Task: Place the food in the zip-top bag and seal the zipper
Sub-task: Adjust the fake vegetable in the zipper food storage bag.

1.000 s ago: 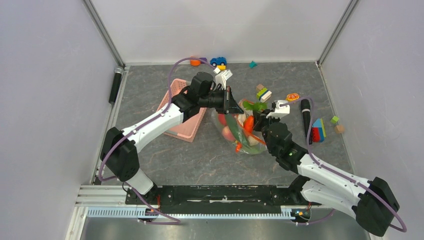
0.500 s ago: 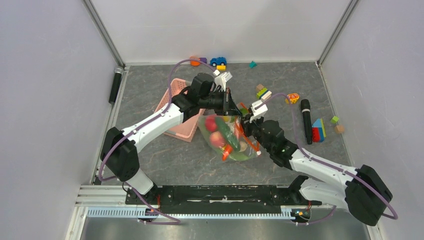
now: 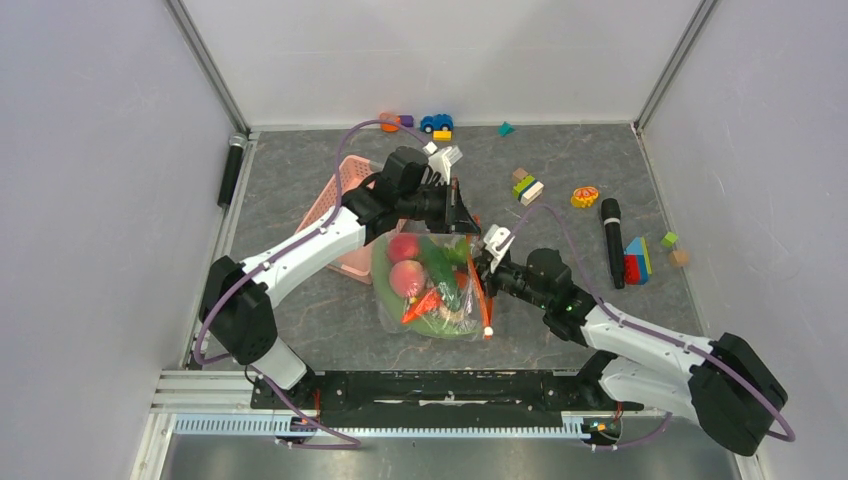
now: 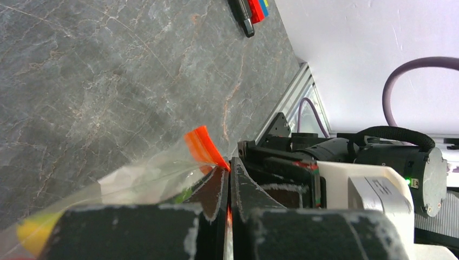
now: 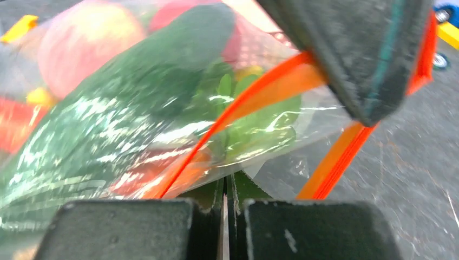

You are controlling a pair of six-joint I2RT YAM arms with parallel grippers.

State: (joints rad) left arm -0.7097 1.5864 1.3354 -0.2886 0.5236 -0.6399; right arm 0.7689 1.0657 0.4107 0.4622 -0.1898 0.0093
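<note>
Your clear plastic zip-top bag (image 3: pixel 425 290) bulges with red and green toy food (image 3: pixel 412 275), its orange-red zipper strip (image 5: pixel 254 103) gaping; only the left gripper (image 3: pixel 462 215) pinches its mouth.

You have a grey marbled table (image 3: pixel 330 310); right of its pink plastic lattice basket (image 3: pixel 345 205) lie scattered coloured toy blocks (image 3: pixel 527 187) and a black cylindrical marker (image 3: pixel 611 240).

The left arm reaches from its base at the near left edge of the table toward the middle, its left gripper (image 3: pixel 462 222) pinched tight. The right arm stretches leftward, low, and the right gripper (image 3: pixel 484 272) is likewise clamped.
</note>
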